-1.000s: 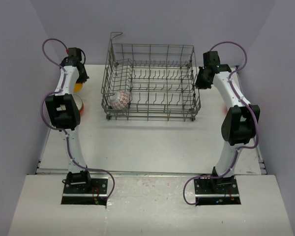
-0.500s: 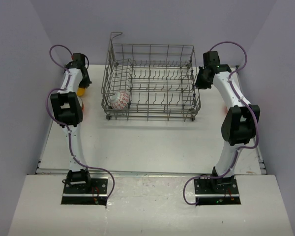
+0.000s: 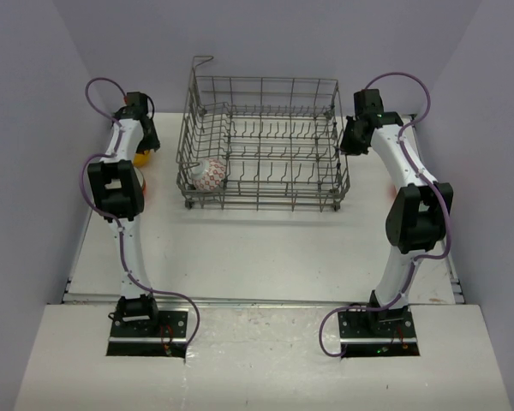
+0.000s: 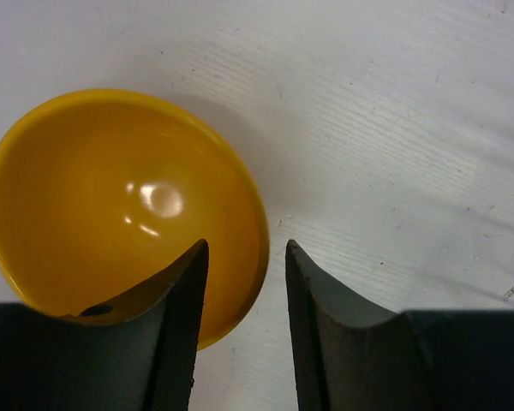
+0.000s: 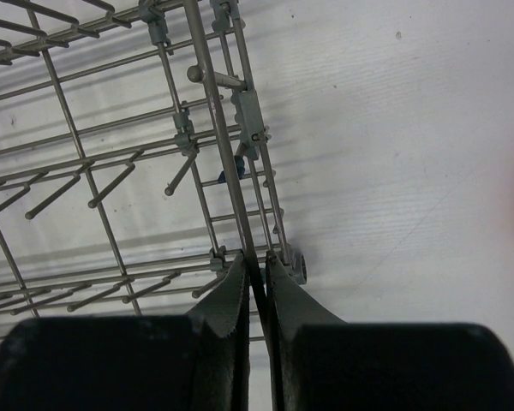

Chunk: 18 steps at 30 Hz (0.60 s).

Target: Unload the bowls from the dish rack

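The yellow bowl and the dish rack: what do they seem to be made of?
The yellow bowl looks like glossy plastic or glazed ceramic, I cannot tell which: its smooth inside shows bright spot reflections. The dish rack appears to be grey metal wire, perhaps coated: thin stiff rods with a dull sheen.

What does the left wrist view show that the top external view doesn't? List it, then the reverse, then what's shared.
Left wrist only: the yellow bowl is empty inside, and the left gripper stands open astride its rim. Top external only: the dish rack, with the red-patterned bowl in its near-left corner. Both: the yellow bowl on the white table.
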Available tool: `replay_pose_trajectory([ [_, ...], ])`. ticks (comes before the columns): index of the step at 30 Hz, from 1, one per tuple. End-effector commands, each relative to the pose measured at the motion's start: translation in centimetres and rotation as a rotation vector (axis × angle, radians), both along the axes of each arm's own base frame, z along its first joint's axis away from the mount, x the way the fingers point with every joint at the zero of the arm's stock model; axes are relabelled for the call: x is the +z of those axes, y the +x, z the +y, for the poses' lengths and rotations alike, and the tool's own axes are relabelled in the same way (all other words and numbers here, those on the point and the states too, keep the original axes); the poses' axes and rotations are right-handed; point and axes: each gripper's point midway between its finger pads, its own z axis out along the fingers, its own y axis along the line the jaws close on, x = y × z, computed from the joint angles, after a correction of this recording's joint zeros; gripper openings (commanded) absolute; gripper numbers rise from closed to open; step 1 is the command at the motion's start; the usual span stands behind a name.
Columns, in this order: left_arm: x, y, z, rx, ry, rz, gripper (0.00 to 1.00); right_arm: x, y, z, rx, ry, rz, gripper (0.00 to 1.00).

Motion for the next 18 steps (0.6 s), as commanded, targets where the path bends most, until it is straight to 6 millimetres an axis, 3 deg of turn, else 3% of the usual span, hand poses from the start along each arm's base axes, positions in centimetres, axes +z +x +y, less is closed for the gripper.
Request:
replay_pose_trajectory([
  [1,1.8,1.3,0.6,0.016,-0.014,-0.072,0.43,-2.6,-3.7,-0.5,-0.049,-0.020,0.181,0.00],
  [7,2.8,1.6,0.5,0.015,-0.054,-0.113,0.50,-0.4,-3.1,-0.3,-0.043,-0.008,0.118,0.01],
  [11,4.5,2.3,0.1,0.011,-0.105,-0.163,0.54,2.2,-2.5,-0.3,-0.043,-0.006,0.063,0.09],
  [18,6.0,3.0,-1.0,-0.002,-0.169,-0.211,0.56,6.8,-2.0,-0.3,-0.040,-0.016,-0.019,0.32],
])
